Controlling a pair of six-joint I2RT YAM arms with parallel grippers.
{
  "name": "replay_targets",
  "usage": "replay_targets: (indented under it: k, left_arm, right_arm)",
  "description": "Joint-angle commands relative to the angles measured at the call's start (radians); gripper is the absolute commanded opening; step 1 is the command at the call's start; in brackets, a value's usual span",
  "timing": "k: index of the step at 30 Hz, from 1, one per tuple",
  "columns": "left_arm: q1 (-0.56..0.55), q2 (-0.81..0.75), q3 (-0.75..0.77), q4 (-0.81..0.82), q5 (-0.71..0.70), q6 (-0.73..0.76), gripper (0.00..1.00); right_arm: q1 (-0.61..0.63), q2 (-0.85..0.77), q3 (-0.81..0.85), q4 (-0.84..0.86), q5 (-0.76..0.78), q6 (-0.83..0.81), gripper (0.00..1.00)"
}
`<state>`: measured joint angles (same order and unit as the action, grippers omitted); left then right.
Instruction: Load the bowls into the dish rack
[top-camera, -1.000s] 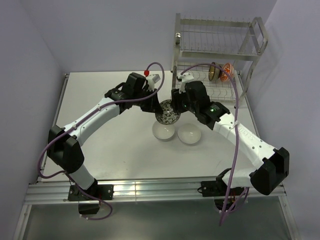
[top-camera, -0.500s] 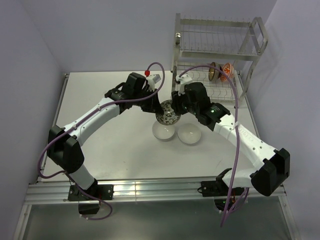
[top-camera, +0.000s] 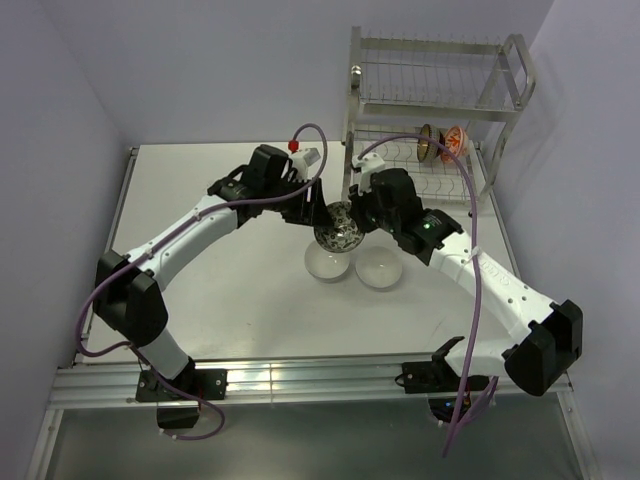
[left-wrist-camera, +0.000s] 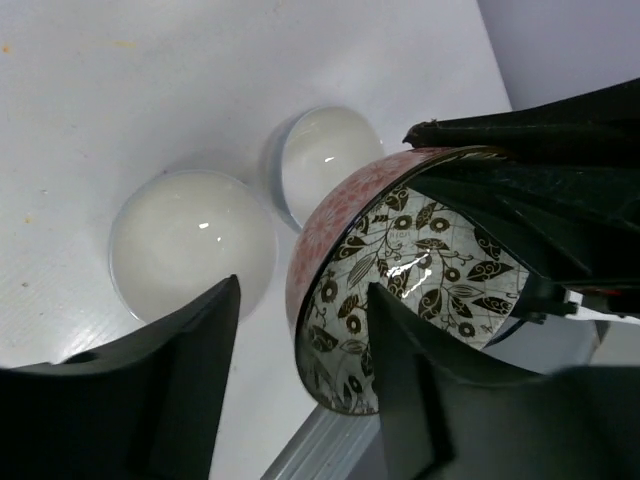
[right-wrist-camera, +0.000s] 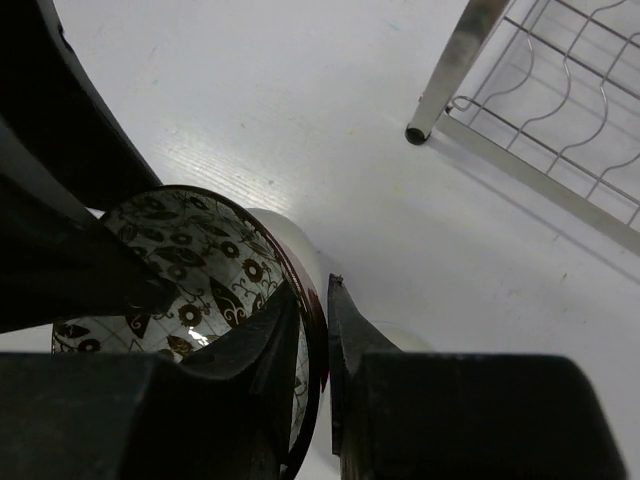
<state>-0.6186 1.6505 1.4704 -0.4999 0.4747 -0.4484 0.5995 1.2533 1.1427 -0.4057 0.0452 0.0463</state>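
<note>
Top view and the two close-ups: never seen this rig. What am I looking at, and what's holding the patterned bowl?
Two robot arms are bolted at the table's near edge, each ending in a two-finger gripper. The wide picture comes from a fixed camera above and behind them. The close-ups come from a camera on each wrist, so the dark shapes there are fingers. On the table sit a white bowl and a second white bowl. At the back stands a wire dish rack with a brown bowl and an orange-red bowl in its lower tier. The patterned bowl is held tilted. The right gripper pinches its rim; the left gripper stands open around its edge.
</note>
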Motion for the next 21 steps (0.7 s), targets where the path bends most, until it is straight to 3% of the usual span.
replay_targets:
  k: [1,7,16,19,21]
  left_arm:
    - [0.046,-0.041,-0.018,0.054,0.091,-0.052,0.61]
    - [0.122,-0.064,-0.054,0.067,0.153,-0.07,0.69]
    - [0.206,-0.109,-0.056,0.017,0.088,-0.009,0.73]
    - [0.218,-0.115,-0.056,-0.012,0.056,0.017,0.94]
    - [0.236,-0.12,-0.059,-0.008,0.064,0.019,1.0]
  right_arm:
    - [-0.01,-0.055,-0.011,0.062,0.041,-0.011,0.0]
    - [-0.046,-0.077,-0.029,0.062,0.056,-0.019,0.0]
    - [-0.193,-0.077,-0.109,0.182,0.168,-0.152,0.0]
    - [-0.28,-0.016,-0.104,0.208,0.142,-0.187,0.0]
    - [-0.325,0.015,-0.092,0.24,0.142,-0.191,0.0]
